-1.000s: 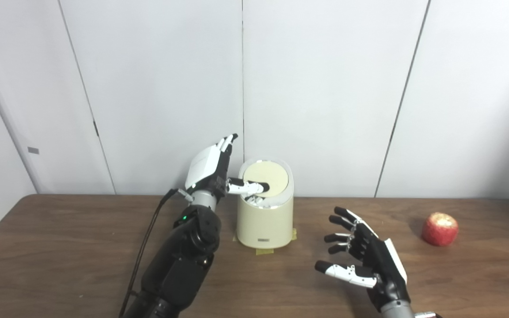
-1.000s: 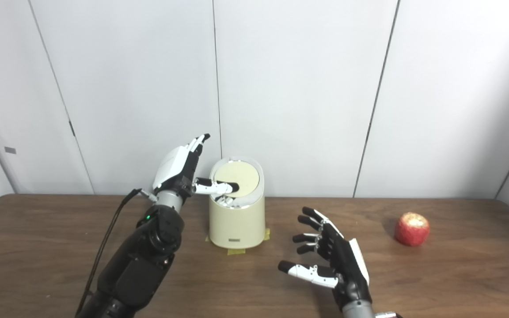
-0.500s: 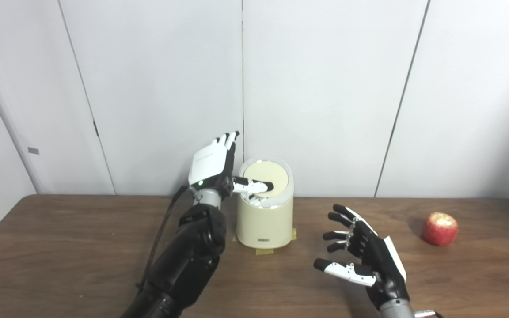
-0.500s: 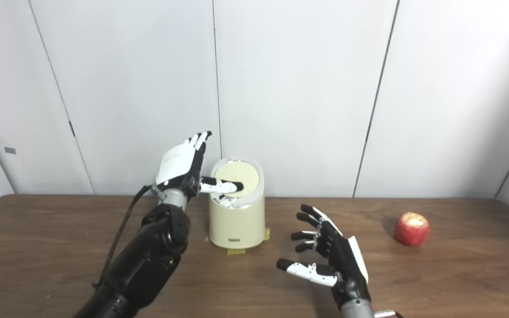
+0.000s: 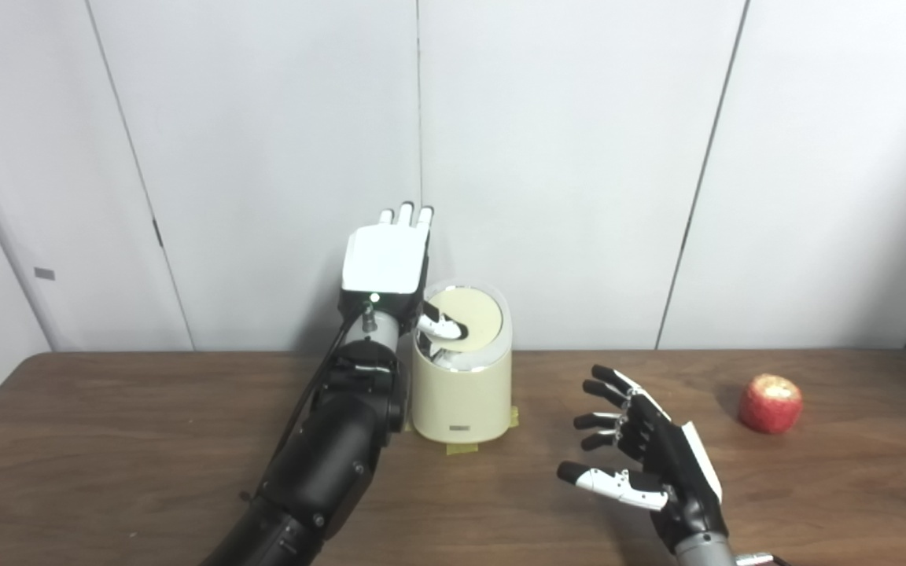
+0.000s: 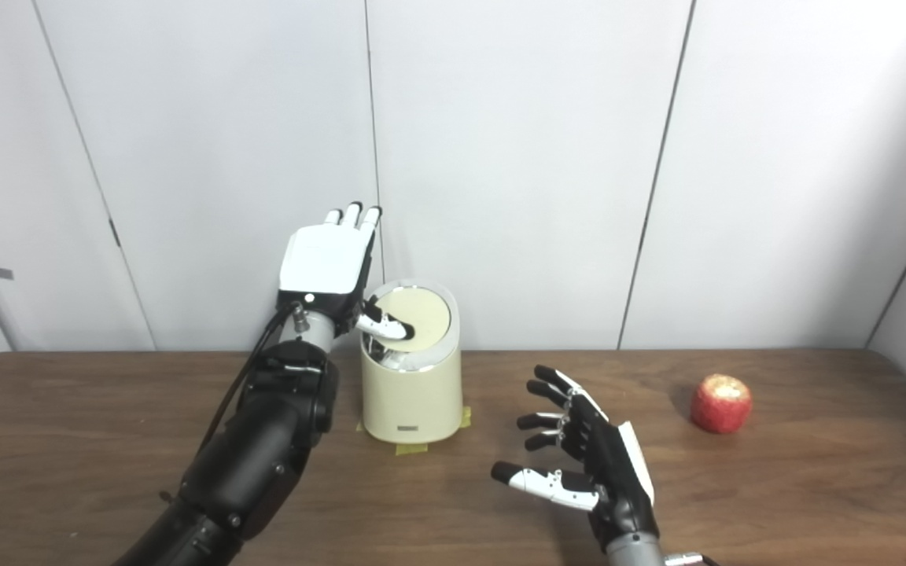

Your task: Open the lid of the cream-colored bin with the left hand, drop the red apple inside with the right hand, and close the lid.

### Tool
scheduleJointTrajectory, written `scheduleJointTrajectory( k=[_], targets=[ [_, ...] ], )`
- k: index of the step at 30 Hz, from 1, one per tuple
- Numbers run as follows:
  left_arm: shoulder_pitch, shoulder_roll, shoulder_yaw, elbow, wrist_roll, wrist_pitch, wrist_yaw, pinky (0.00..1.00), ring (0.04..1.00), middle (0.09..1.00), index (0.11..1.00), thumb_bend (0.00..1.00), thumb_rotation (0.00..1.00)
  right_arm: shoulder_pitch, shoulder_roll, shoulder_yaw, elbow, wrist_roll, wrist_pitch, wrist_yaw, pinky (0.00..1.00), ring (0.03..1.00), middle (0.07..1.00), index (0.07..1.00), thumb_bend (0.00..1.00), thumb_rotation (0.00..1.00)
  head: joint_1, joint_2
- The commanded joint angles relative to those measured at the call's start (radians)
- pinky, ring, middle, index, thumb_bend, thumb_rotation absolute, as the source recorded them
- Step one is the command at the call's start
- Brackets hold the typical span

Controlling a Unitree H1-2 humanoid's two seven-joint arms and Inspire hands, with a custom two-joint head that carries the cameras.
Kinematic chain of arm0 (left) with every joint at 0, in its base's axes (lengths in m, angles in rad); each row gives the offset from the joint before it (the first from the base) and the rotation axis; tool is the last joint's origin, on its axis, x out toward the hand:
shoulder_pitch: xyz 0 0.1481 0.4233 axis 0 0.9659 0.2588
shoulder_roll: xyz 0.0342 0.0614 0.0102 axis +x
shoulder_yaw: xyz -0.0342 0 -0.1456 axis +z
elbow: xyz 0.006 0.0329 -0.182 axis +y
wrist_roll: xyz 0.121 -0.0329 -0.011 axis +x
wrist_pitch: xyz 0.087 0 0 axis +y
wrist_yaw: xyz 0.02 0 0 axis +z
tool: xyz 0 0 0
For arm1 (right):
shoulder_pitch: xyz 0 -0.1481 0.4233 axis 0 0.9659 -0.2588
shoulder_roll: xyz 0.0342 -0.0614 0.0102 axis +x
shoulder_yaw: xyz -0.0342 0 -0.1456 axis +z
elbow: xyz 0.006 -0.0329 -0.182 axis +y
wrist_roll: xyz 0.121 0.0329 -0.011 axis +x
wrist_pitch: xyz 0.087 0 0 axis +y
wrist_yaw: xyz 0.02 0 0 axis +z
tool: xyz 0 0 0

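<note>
Right now you can see the cream-colored bin (image 5: 461, 389) standing upright toward the back of the brown desk (image 5: 107, 464), close to the white wall panels (image 5: 579, 157), with bits of yellowish tape (image 5: 461, 450) showing at its base. Its lid (image 5: 473, 324) is a tilted pale disc set in the top opening. Your left hand (image 5: 386, 263) is raised just beside the bin's left upper edge, back of the hand toward the cameras, its fingers (image 5: 406, 214) held straight up and close together, while the thumb (image 5: 441, 325) reaches sideways over the rim and rests on the lid's near-left part; it grips nothing. A black cable (image 5: 319, 393) runs down along the left forearm. Your right hand (image 6: 602, 464) hovers low over the desk to the right of the bin and nearer to you, palm turned left, fingers spread and slightly curled, holding nothing. The red apple (image 5: 770, 402) sits on the desk far to the right, well apart from the right hand and from the bin, with a pale patch on its top.
</note>
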Motion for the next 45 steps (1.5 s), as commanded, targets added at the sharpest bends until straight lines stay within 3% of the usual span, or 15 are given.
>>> scheduleJointTrajectory(
  k=[1,4,7,9,12,15,19,23,26,35,43,45],
  targets=[
    [0.005,0.028,0.016,-0.020,0.038,0.018,-0.014,0.66,0.950,1.000,1.000,0.88,0.00,-0.030,0.001,-0.001,-0.029,0.009,-0.020,0.001,0.51,0.625,0.802,0.822,0.81,0.14,-0.001,0.000],
    [0.021,0.022,0.033,-0.048,-0.005,0.015,0.038,0.65,0.933,1.000,1.000,0.83,0.00,-0.028,0.001,-0.001,-0.032,0.010,-0.019,0.001,0.50,0.623,0.802,0.822,0.81,0.14,0.003,0.003],
    [0.047,-0.006,0.116,-0.100,-0.212,-0.070,0.153,0.65,0.946,1.000,1.000,0.86,0.05,-0.027,0.001,0.000,-0.029,0.008,-0.020,-0.001,0.52,0.622,0.797,0.819,0.81,0.14,0.004,0.002],
    [0.067,-0.033,0.189,-0.144,-0.381,-0.135,0.182,0.66,0.951,1.000,1.000,0.83,0.13,-0.027,-0.001,0.002,-0.028,-0.001,-0.020,-0.002,0.52,0.622,0.797,0.819,0.80,0.15,0.006,0.002],
    [0.112,-0.068,0.291,-0.224,-0.630,-0.215,0.175,0.69,0.961,1.000,1.000,0.82,0.21,-0.027,0.000,0.001,-0.029,0.001,-0.017,-0.002,0.52,0.623,0.796,0.821,0.80,0.15,0.008,0.001],
    [0.167,-0.076,0.359,-0.296,-0.831,-0.251,0.132,0.77,0.959,0.990,0.988,0.82,0.25,-0.027,0.001,0.001,-0.031,0.000,-0.012,-0.003,0.53,0.625,0.796,0.819,0.80,0.16,0.010,0.000],
    [0.267,-0.040,0.401,-0.390,-1.021,-0.279,0.073,0.69,0.868,0.898,0.928,0.80,0.27,-0.031,-0.003,-0.002,-0.022,0.007,-0.017,0.002,0.52,0.628,0.799,0.824,0.79,0.16,0.010,0.001],
    [0.356,0.009,0.412,-0.419,-1.119,-0.315,0.043,0.62,0.763,0.804,0.810,0.77,0.21,-0.038,-0.012,-0.007,-0.002,0.015,-0.028,0.005,0.52,0.624,0.798,0.821,0.79,0.15,0.014,-0.003],
    [0.410,0.031,0.417,-0.410,-1.170,-0.359,0.045,0.60,0.712,0.771,0.779,0.78,0.20,-0.044,-0.021,-0.014,0.019,0.024,-0.046,0.005,0.52,0.614,0.790,0.817,0.80,0.17,0.018,-0.005],
    [0.561,0.064,0.427,-0.361,-1.232,-0.488,0.064,0.64,0.713,0.744,0.764,0.75,0.12,-0.059,-0.041,-0.025,0.049,0.028,-0.066,0.001,0.53,0.610,0.791,0.815,0.79,0.16,0.003,-0.017],
    [0.608,0.050,0.456,-0.289,-1.281,-0.610,0.103,0.62,0.704,0.758,0.780,0.77,0.14,-0.059,-0.059,-0.023,0.036,0.008,-0.065,-0.005,0.51,0.610,0.786,0.809,0.81,0.14,-0.051,-0.028],
    [0.614,0.049,0.460,-0.266,-1.294,-0.650,0.108,0.63,0.703,0.763,0.785,0.77,0.14,-0.069,-0.093,-0.026,0.026,-0.016,-0.071,0.001,0.51,0.619,0.783,0.810,0.81,0.14,-0.085,-0.031]
  ],
)
